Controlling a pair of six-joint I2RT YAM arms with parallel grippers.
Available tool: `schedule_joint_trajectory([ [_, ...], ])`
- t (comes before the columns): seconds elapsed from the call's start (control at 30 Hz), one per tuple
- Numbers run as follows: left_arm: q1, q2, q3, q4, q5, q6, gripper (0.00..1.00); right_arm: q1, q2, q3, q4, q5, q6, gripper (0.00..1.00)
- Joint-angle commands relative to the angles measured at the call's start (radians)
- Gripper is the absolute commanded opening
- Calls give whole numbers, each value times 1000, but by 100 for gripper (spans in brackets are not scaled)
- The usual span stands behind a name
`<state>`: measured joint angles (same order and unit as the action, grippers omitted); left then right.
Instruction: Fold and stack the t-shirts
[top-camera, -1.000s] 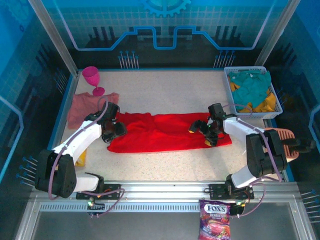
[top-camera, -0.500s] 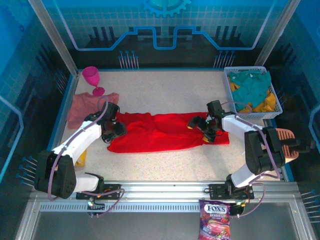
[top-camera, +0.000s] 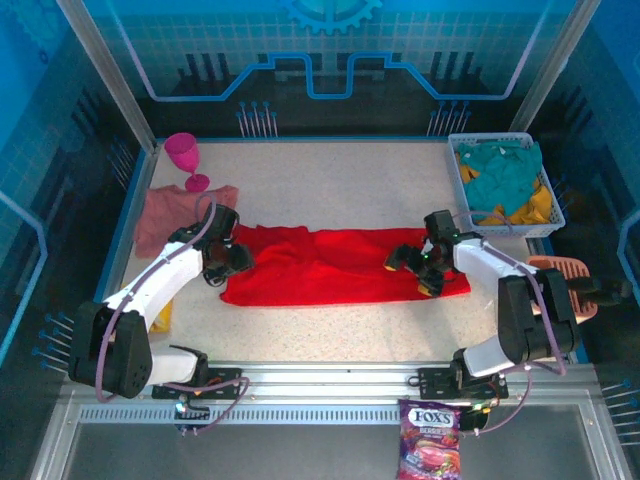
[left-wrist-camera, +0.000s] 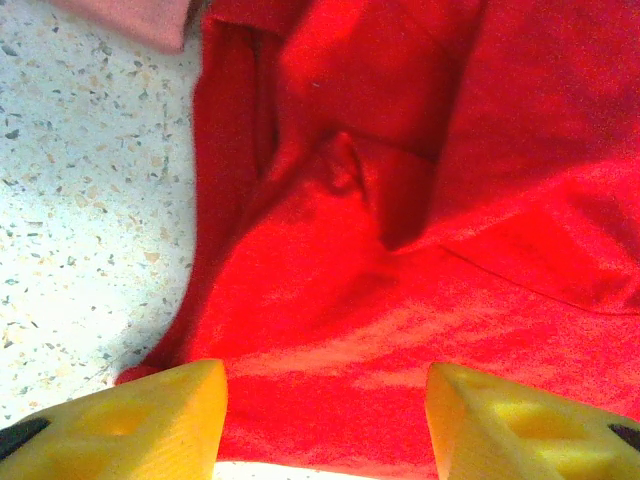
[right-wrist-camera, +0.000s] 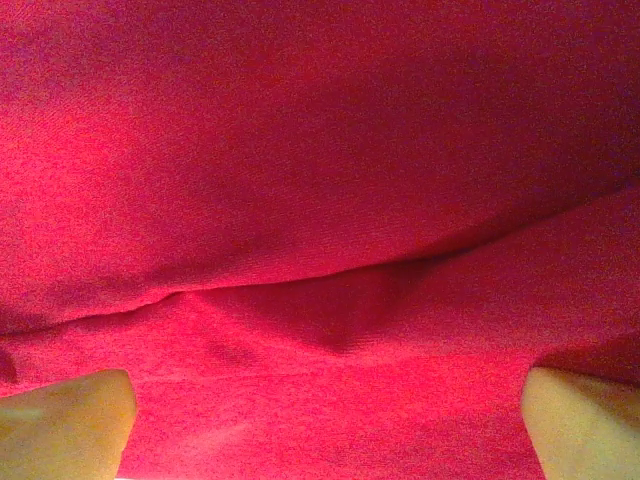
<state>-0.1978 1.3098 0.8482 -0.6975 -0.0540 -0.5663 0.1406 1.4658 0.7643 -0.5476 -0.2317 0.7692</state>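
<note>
The bright red t-shirt (top-camera: 335, 265) lies as a long band across the middle of the table. My left gripper (top-camera: 232, 262) sits over its left end and my right gripper (top-camera: 412, 268) over its right end. In the left wrist view the yellow fingertips (left-wrist-camera: 160, 420) stand apart above the red t-shirt (left-wrist-camera: 380, 230) at its near hem, gripper (left-wrist-camera: 325, 420) open. In the right wrist view the red t-shirt (right-wrist-camera: 320, 200) spreads under a wide-open gripper (right-wrist-camera: 325, 430). The salmon-pink t-shirt (top-camera: 165, 215) lies at the back left, and its corner (left-wrist-camera: 130, 15) shows beside the red one.
A pink plastic goblet (top-camera: 185, 158) stands at the back left. A white basket (top-camera: 548, 205) with teal and yellow cloth sits at the back right. A peach-coloured object (top-camera: 565, 280) rests at the right edge, and a sweets bag (top-camera: 430, 445) lies on the front rail.
My right gripper has shifted a little to the right, and the red shirt's right end now reaches slightly further right. The left arm has stayed put.
</note>
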Motion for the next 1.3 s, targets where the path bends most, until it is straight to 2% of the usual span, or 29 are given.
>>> schedule_joint_trajectory([
  [0.0, -5, -9, 2, -7, 19, 25, 55, -79, -50, 1, -122, 50, -69, 100],
  [0.13, -4, -12, 6, -11, 15, 29, 56, -163, -87, 29, -159, 55, -129, 100],
  [0.27, -5, -8, 2, -7, 17, 25, 55, -202, -93, 46, -153, 28, -167, 99],
  [0.6, -6, -24, -41, 52, 113, -46, 57, -197, -113, 72, -150, -5, -238, 98],
  [0.77, -24, -29, -96, 183, 256, -145, 57, -134, -76, 150, -151, -17, -301, 97],
  [0.9, -95, 83, -22, 240, 250, -188, 56, -101, 30, 232, -93, -42, -282, 96],
  [1.0, -141, 192, 45, 249, 204, -205, 56, -77, 125, 310, -92, 21, -278, 96],
  [1.1, -150, 307, 94, 257, 204, -223, 55, -77, 211, 345, -89, 80, -279, 95],
  [1.27, -155, 449, 188, 222, 182, -192, 54, -78, 314, 339, -92, 102, -268, 93],
])
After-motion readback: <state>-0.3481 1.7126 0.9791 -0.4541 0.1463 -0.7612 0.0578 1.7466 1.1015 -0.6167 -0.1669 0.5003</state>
